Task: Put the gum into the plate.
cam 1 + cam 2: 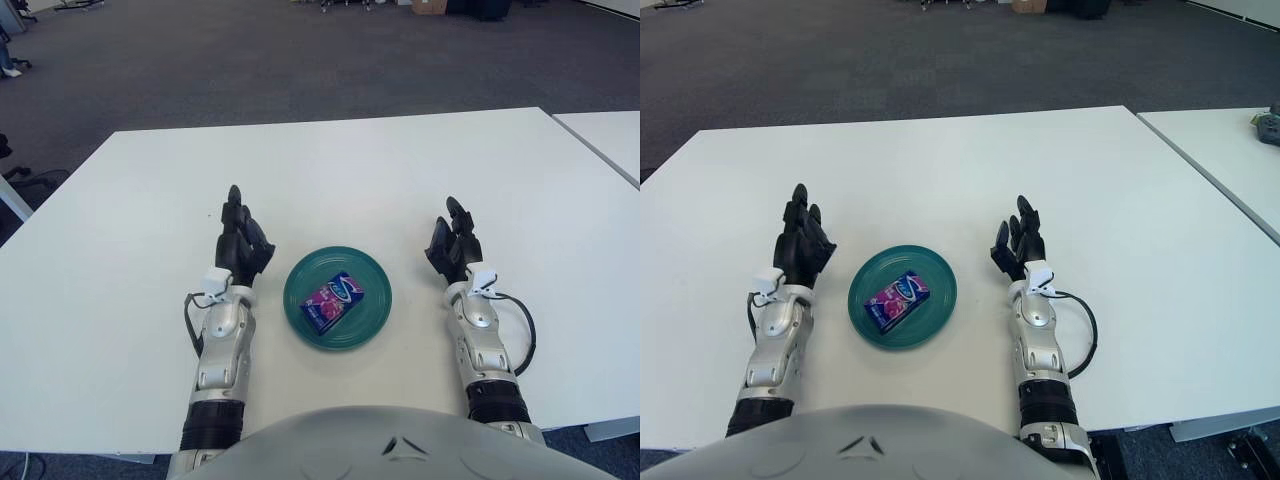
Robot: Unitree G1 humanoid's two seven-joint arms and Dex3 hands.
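Office: grey carpet (pixel 300 60), white tables (pixel 400 160).

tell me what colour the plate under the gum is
The plate is teal green, holding the blue and pink gum; clearest in the left eye view.

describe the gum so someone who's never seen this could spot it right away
On the white table, between the left hand and right hand, sits a teal plate. The gum lies inside it: a small flat blue-and-pink pack, the only thing there.
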